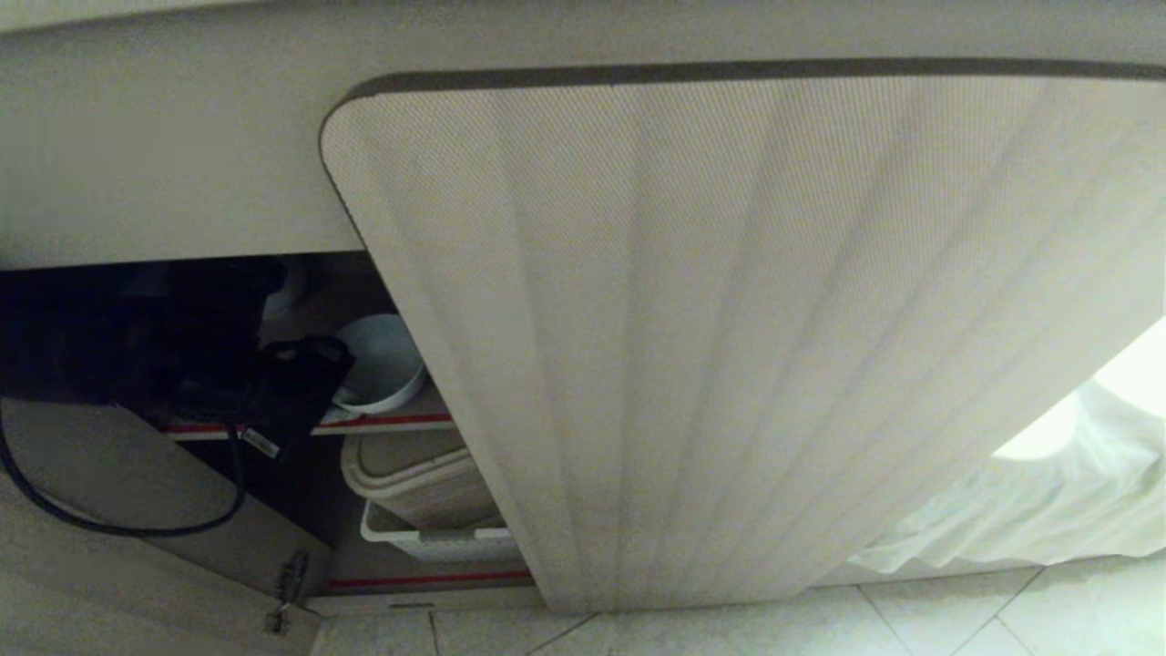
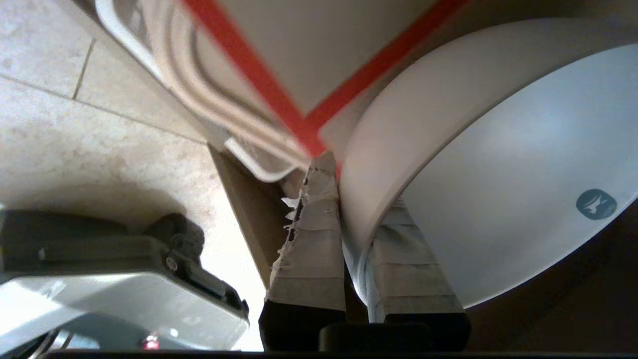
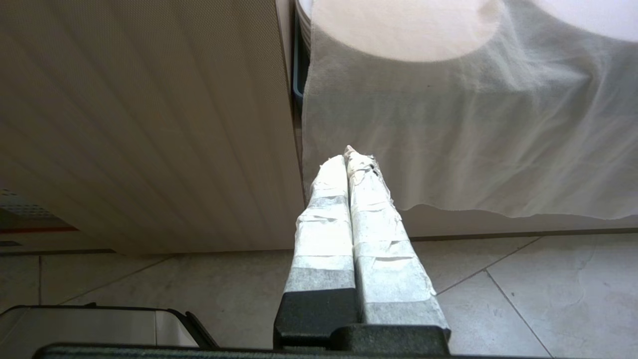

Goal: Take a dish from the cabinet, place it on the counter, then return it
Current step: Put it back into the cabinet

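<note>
Two grippers: the left one works inside the cabinet, the right one hangs idle outside it.
Left gripper point(image 2: 349, 199): its taped fingers point(image 2: 311, 249) are pinched nearly together on the rim of the bowl, one finger outside the wall and the other inside.
Left arm: in the head view it shows as a dark mass reaching into the cabinet opening, with the left gripper point(image 1: 332, 383) at the bowl's near edge and a black cable point(image 1: 118, 524) looping below it.
Bowl point(image 1: 387, 364): small, white and round, tipped so its hollow faces outward; it sits on the upper shelf, close to the front edge, and a round teal mark point(image 2: 596, 204) shows on its inner wall.
Upper shelf point(image 1: 392, 422): brown with a red strip along its front.
Cabinet point(image 1: 729, 346): one pale ribbed door covers the right part, while the left side stands open onto a dark interior.
Lower shelf: a beige lidded container point(image 1: 424, 478) rests in a white basket point(image 1: 437, 542), and a second red strip point(image 1: 428, 579) runs beneath.
Right gripper point(image 3: 351, 159): its taped fingers are pressed together with nothing between them, pointing at the gap between the ribbed door and a white cloth point(image 3: 448, 139).
White cloth: drapes beside the cabinet, its hem above the floor.
Floor point(image 3: 523, 299): pale tiles with thin grout lines.
</note>
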### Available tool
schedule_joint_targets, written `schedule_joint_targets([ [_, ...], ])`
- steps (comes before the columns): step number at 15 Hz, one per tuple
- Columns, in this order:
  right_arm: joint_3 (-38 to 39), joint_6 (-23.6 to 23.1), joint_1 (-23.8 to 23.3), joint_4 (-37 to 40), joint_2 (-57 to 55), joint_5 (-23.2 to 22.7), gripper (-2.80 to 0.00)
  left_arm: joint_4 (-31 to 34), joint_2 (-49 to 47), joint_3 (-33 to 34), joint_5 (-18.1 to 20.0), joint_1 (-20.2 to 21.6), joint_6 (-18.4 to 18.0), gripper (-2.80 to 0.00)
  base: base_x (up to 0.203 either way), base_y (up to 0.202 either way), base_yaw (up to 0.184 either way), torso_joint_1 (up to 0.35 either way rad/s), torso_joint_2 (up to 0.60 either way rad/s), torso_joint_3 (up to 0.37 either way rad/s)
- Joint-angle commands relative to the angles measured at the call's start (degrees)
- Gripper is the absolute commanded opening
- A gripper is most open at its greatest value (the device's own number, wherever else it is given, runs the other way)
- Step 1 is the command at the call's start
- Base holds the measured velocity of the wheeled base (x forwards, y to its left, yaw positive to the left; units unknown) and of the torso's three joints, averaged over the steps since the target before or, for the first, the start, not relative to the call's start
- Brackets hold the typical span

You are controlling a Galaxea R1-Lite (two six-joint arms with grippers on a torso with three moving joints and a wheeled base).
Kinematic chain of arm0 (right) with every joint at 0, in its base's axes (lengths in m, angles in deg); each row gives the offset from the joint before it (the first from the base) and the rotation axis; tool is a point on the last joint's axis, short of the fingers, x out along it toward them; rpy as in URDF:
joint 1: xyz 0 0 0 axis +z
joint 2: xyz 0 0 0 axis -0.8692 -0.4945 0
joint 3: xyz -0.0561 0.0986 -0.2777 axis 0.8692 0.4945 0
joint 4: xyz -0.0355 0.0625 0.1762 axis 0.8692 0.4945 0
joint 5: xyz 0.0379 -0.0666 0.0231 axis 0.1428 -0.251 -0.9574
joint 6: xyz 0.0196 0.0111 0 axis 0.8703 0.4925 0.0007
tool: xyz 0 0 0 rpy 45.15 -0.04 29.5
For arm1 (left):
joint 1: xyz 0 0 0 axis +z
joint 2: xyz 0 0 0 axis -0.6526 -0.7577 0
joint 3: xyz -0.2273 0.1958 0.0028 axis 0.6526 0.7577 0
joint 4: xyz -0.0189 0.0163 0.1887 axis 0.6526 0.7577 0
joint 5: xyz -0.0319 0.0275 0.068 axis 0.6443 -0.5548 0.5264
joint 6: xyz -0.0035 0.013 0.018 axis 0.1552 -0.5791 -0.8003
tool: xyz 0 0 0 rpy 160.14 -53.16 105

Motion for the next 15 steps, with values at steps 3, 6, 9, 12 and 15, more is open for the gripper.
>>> schedule_joint_targets([
  [3,0.0,0.0,0.0,0.0,0.0,0.0,-2.8,-0.3,2.1,2.0,-1.2,0.1,1.9,-2.8,0.0,0.0,0.0,0.0,0.0,0.0],
  [6,0.0,0.0,0.0,0.0,0.0,0.0,-2.8,-0.3,2.6,2.5,-2.1,0.0,2.6,-2.8,0.0,0.0,0.0,0.0,0.0,0.0],
  [9,0.0,0.0,0.0,0.0,0.0,0.0,-2.8,-0.2,4.3,4.4,-2.2,0.0,3.2,-2.8,0.0,0.0,0.0,0.0,0.0,0.0],
  [12,0.0,0.0,0.0,0.0,0.0,0.0,-2.8,-0.2,4.3,5.1,-2.1,0.0,3.3,-2.8,0.0,0.0,0.0,0.0,0.0,0.0],
  [15,0.0,0.0,0.0,0.0,0.0,0.0,-2.8,-0.2,4.2,4.4,-2.0,0.0,3.2,-2.8,0.0,0.0,0.0,0.0,0.0,0.0],
])
